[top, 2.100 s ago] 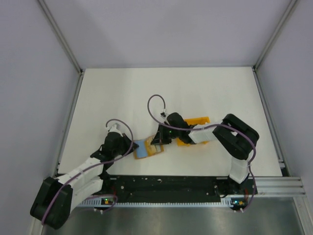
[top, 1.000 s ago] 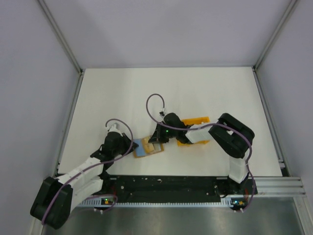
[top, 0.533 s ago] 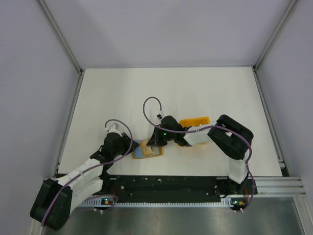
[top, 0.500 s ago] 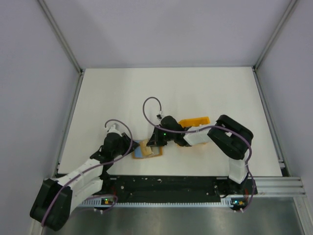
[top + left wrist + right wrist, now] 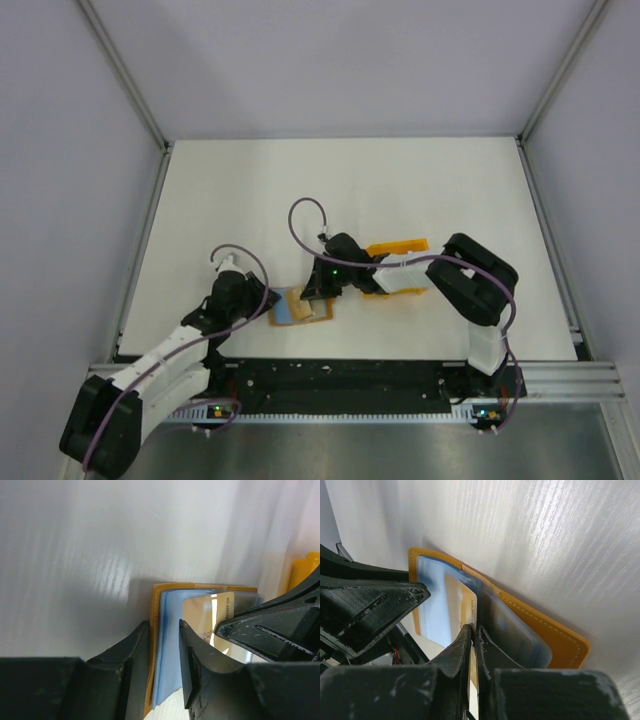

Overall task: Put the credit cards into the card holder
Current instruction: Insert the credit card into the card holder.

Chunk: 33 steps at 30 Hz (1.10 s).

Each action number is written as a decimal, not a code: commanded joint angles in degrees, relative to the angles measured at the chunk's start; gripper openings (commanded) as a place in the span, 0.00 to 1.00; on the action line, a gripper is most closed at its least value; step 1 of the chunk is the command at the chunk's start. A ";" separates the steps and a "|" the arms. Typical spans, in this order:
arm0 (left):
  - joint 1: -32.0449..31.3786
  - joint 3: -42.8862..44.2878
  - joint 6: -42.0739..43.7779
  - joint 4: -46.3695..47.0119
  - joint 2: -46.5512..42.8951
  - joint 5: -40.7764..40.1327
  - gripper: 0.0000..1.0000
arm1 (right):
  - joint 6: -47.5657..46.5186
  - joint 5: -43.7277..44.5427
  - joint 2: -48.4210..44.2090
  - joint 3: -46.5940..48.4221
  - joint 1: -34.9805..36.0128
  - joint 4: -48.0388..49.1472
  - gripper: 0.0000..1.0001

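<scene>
Though hidden overhead | right claw (image 5: 473, 630) pinches golden card (image 5: 205, 615) | left claw (image 5: 164, 628) astride wallet (image 5: 547, 630), grip unclear

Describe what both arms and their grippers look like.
Left arm and right arm: black joints, white link shells, a purple cable looping above each wrist. Left gripper and right gripper: matte black, scuffed plastic fingers. A green light glows near the right wrist.
</scene>
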 commanded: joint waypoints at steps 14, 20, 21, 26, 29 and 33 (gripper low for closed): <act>0.04 -2.77 -1.67 -1.50 -1.12 3.63 0.00 | -3.30 -0.96 -0.20 0.34 -1.38 -5.59 0.01; -0.14 -4.71 -3.43 1.22 -1.82 3.98 0.00 | 0.57 0.01 -0.03 -0.80 1.08 -5.07 0.04; -0.22 -4.88 -3.87 1.22 -1.99 3.63 0.00 | 1.10 0.09 -0.12 -0.97 1.60 -4.63 0.04; -1.01 -5.85 -5.54 2.54 -2.26 2.75 0.00 | 2.95 -0.69 -0.47 -1.42 2.66 -4.45 0.09; -1.28 -5.85 -6.07 2.37 -2.52 1.79 0.00 | 4.18 -1.23 -0.82 -2.12 2.66 -4.27 0.12; -1.54 -6.29 -6.95 2.63 -2.88 1.61 0.00 | 5.76 -2.63 -1.96 -3.18 3.36 -2.07 0.25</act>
